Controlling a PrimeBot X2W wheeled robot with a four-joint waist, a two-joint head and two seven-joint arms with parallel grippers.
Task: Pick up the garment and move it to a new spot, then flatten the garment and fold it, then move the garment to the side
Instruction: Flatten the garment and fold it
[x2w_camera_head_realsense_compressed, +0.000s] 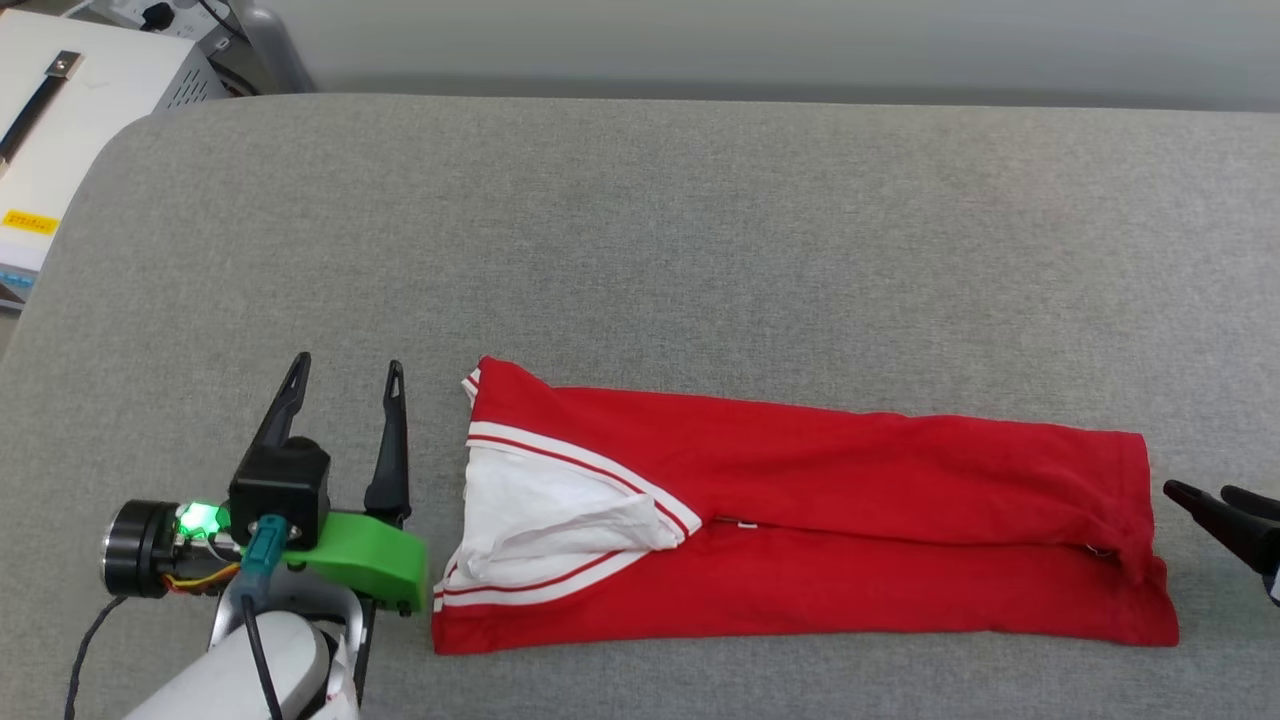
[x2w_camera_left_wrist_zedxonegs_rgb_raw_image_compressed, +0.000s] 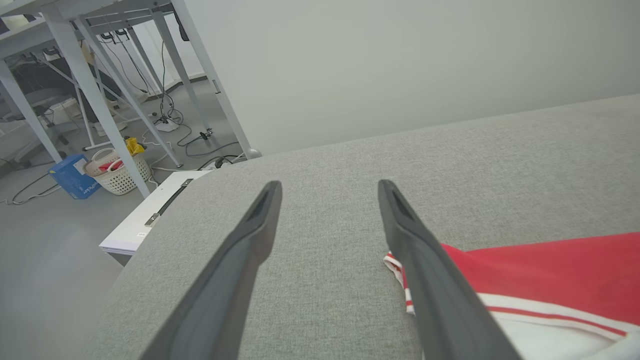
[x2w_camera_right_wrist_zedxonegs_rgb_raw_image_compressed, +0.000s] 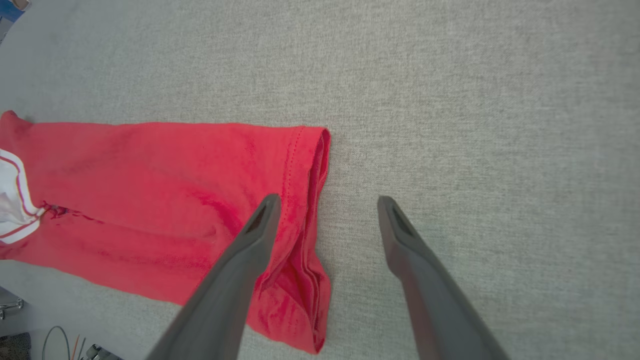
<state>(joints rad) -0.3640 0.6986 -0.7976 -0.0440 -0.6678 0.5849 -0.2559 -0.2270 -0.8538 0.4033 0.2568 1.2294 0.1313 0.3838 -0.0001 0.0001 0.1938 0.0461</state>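
My left gripper (x2w_camera_head_realsense_compressed: 348, 365) is open wide and holds nothing. It sits just beside the left end of the shirt (x2w_camera_head_realsense_compressed: 800, 520). My right gripper (x2w_camera_right_wrist_zedxonegs_rgb_raw_image_compressed: 327, 200) is open wide too, and it is empty. It is at the right end of the shirt. In the right wrist view one finger (x2w_camera_right_wrist_zedxonegs_rgb_raw_image_compressed: 240, 260) is over the red hem and the other is over bare bench (x2w_camera_head_realsense_compressed: 700, 250). Neither finger touches the cloth.

The shirt lies flat on the gray bench, near the edge closest to me. It is folded into a long strip that runs from left to right. Both long sides are folded in and meet along the middle. The left end shows a white sleeve (x2w_camera_head_realsense_compressed: 530, 520) with red and white stripes. The rest is plain red. The near right corner is a bit bunched.

Past the far left corner of the bench there is a white box (x2w_camera_head_realsense_compressed: 60, 130). In the left wrist view a white basket (x2w_camera_left_wrist_zedxonegs_rgb_raw_image_compressed: 117, 172) and a blue box (x2w_camera_left_wrist_zedxonegs_rgb_raw_image_compressed: 72, 175) sit on the floor (x2w_camera_left_wrist_zedxonegs_rgb_raw_image_compressed: 50, 260).
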